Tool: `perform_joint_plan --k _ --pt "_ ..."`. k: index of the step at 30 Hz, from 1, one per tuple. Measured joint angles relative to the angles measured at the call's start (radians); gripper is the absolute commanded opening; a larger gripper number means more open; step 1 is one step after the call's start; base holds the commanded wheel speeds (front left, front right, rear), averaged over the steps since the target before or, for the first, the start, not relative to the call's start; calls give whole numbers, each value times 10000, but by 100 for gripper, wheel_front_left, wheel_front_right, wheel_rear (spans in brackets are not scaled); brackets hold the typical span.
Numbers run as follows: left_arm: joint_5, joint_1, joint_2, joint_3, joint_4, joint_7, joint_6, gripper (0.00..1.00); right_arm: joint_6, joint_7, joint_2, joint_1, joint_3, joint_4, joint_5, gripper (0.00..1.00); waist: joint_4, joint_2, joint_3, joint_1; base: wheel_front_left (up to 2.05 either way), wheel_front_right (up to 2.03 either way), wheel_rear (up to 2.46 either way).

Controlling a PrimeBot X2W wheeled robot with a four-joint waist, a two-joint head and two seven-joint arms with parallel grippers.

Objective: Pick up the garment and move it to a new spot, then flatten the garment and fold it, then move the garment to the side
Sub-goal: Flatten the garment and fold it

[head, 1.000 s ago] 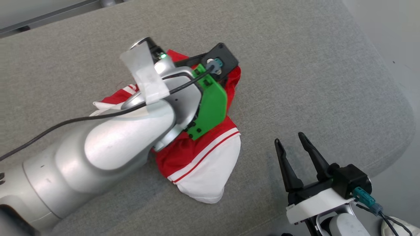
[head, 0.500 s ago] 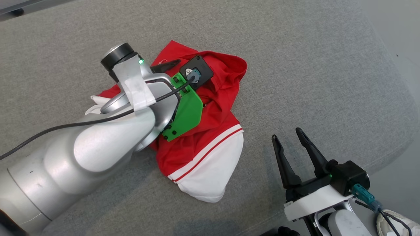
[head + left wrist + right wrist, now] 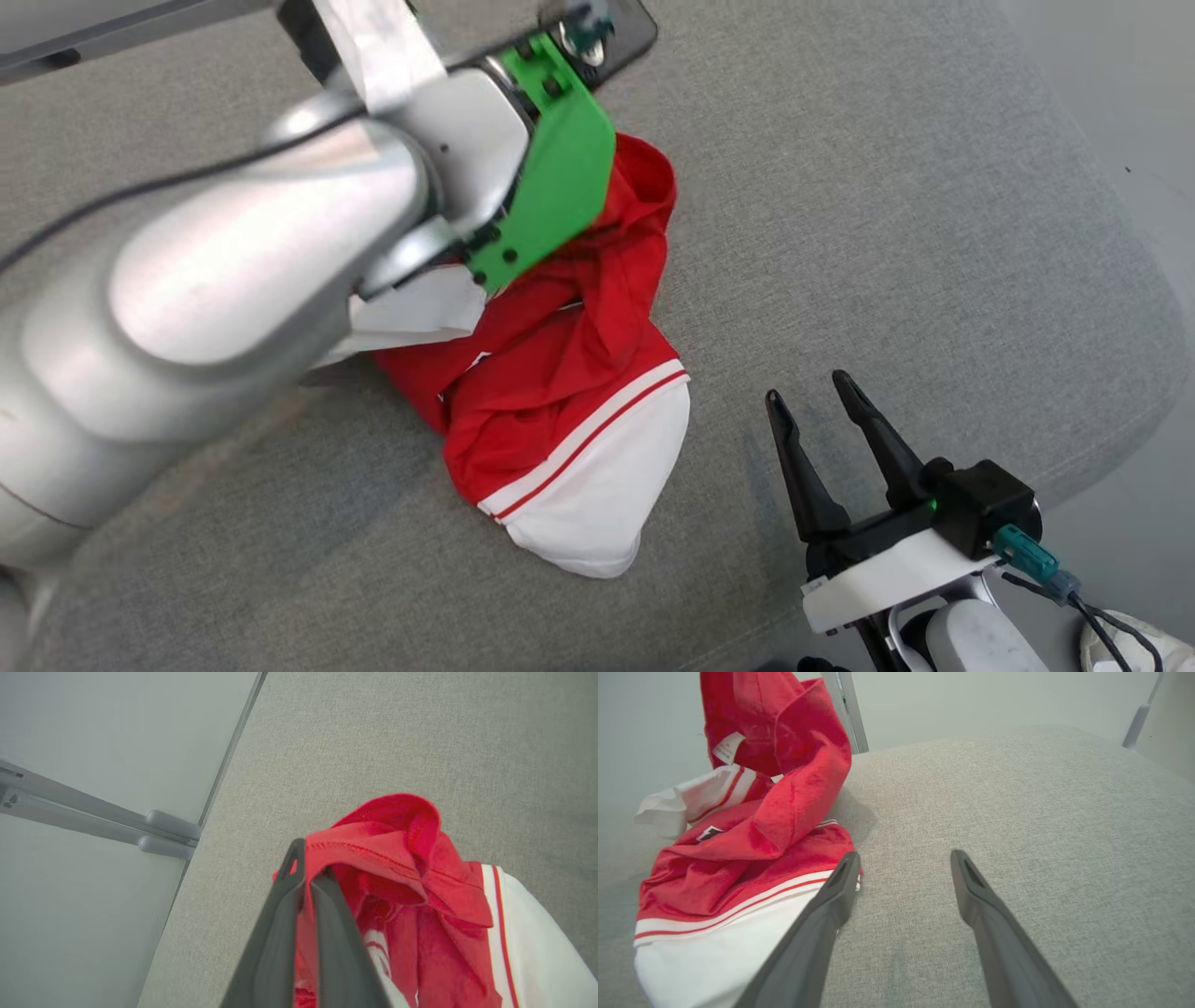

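Head view, lower right of the frame: my right gripper [image 3: 808, 390] is the nearest thing to me. Its two long dark fingers are spread wide with nothing between them, over the grey woven cushion [image 3: 887, 233].

Just left of it lies the red-and-white knit garment [image 3: 560, 392], crumpled. Its white striped end rests on the cushion at bottom centre. The red body runs up and away toward the upper middle of the frame, so the long axis goes from near me to far.

In the right wrist view that white end sits at the lower left, just beside my left-hand finger. I cannot tell whether they touch.

Farther off, the far red end rises off the cushion under my silver left arm [image 3: 233, 280], at the upper left of the head view. In the left wrist view my left gripper [image 3: 309, 868] is pinched closed on a hemmed red fold at frame centre, with the rest hanging below.

My judgement is that the carry belongs to the left, since it already has the cloth. The near white end will drag unless the left gains height. If I want a second hold, the right gripper is the closer one to that end and would reach toward frame left.
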Motion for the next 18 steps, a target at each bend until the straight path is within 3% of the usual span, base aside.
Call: perform_joint_plan --k 5,9,11,13,14,18 --pt "-1442 -1283 861 681 -339 2566 -90 0 0 0 -2 -112 111 10 395 100 73 0 -329 0 0 0 0" --pt "-2240 -1997 1231 1223 -301 3900 337 0 0 0 -2 -211 242 10 702 100 117 0 -455 0 0 0 0" --pt "-2522 -2032 1691 1346 -132 4395 581 0 0 0 4 -237 345 27 786 100 67 0 -491 0 0 0 0" --pt "-2543 -1967 2477 1352 100 4800 725 0 0 0 2 -242 343 50 838 100 -12 0 -527 0 0 0 0" --pt "-2523 -1696 3492 1313 219 5056 807 0 0 -2 -4 -251 316 50 886 100 -89 0 -533 0 0 0 0" --pt "-2568 -694 5632 1319 226 5033 915 0 0 -2 -2 -244 240 50 871 100 -160 0 -421 0 0 0 0"
